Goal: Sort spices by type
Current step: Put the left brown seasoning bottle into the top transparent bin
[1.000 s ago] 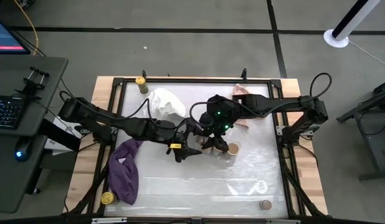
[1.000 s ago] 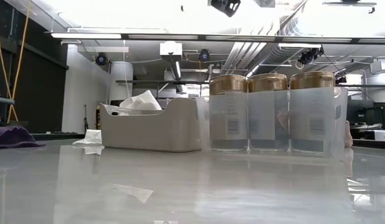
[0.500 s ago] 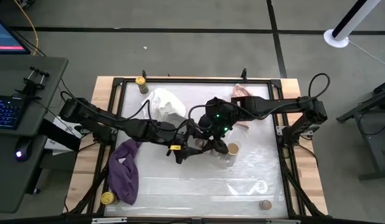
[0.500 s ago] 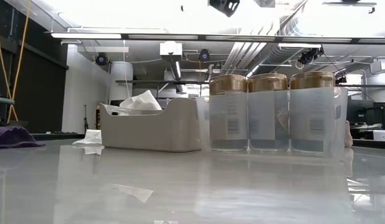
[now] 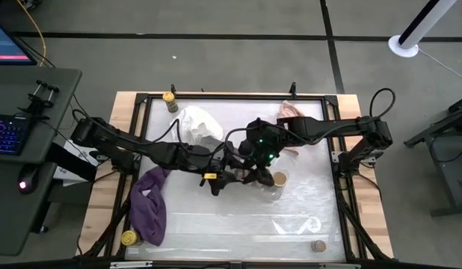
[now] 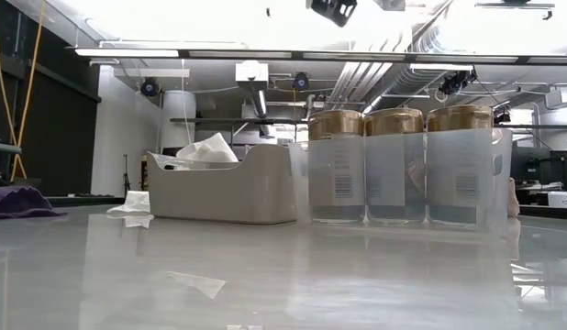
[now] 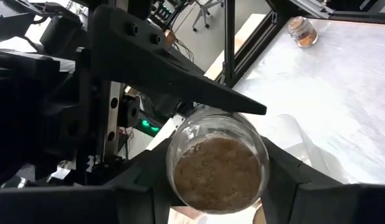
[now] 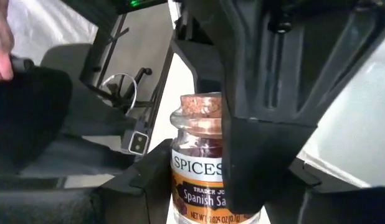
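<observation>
Right now my right tool (image 8: 211, 186) is clamped on a tiny jar (image 8: 195, 155) with a cork top and a saffron label, held above the middle of the bench (image 5: 238, 224). My left tool (image 7: 217, 183) has met it there, and its fingers (image 7: 149, 180) press the same jar from both sides, so both tools grip it at once. From above, a tan-topped jar (image 5: 279, 178) sits just beside the tools at four o'clock. A white cloth (image 5: 199, 123) lies at eleven o'clock, a pink cloth (image 5: 291, 110) at one, and a purple cloth (image 5: 149, 205) at eight. One yellow-lidded jar (image 5: 170, 98) stands at the ten o'clock corner, another (image 5: 128, 238) at the seven o'clock corner. A second tiny jar (image 5: 318, 245) stands well apart at five. From bench level, three tan-topped jars (image 6: 394, 165) stand in a row beside a grey tray (image 6: 224, 188), under ceiling pipes (image 6: 375, 73).
</observation>
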Robot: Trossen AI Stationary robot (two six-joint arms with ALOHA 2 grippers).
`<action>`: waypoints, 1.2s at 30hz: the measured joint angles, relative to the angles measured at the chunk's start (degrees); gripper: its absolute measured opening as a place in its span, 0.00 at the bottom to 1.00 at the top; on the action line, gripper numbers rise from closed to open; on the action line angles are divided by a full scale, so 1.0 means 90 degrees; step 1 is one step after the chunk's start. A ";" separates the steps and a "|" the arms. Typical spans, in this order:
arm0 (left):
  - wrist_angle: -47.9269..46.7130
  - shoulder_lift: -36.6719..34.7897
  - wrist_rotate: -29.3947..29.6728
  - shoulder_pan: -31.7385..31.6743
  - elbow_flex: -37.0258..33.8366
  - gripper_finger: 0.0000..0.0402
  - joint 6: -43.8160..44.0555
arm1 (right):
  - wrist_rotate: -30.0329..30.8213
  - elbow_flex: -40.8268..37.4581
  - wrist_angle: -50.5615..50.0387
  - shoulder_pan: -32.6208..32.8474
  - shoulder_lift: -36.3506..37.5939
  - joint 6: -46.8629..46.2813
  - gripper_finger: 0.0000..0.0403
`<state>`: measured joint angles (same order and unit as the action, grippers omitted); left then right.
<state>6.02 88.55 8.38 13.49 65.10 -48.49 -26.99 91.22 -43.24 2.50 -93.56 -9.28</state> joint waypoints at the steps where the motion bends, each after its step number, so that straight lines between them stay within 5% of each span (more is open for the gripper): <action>1: -0.0012 -0.0002 -0.0014 -0.0002 0.0000 0.38 0.0007 | 0.0026 0.0000 0.0023 0.0001 0.0000 -0.0137 0.46; 10: -0.0313 0.0007 0.0015 0.0010 -0.0022 0.38 0.0056 | 0.0167 0.0542 -0.0184 -0.0267 0.0013 -0.1052 0.95; 15: -0.1085 -0.0048 0.0761 -0.0054 -0.0015 0.38 0.0886 | 0.0800 0.1516 -0.2010 -0.0555 0.0022 -0.0488 0.92; 22: -0.2834 -0.0223 0.1724 -0.0991 0.0110 0.37 0.3975 | 0.2765 0.2363 -0.4302 -0.0670 0.0316 -0.0258 0.90; 28: -0.4710 0.0597 0.0544 -0.2306 0.2300 0.37 0.5305 | 0.3575 0.1966 -0.4325 -0.0670 0.0909 -0.0697 0.90; 36: -0.6519 0.2895 -0.0422 -0.3178 0.5357 0.37 0.4572 | 0.3952 0.1236 -0.4107 -0.0670 0.1273 -0.1146 0.90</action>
<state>-52.65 114.61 4.57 -15.11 113.31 -7.34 8.58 102.34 -80.21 -3.53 -82.10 -19.60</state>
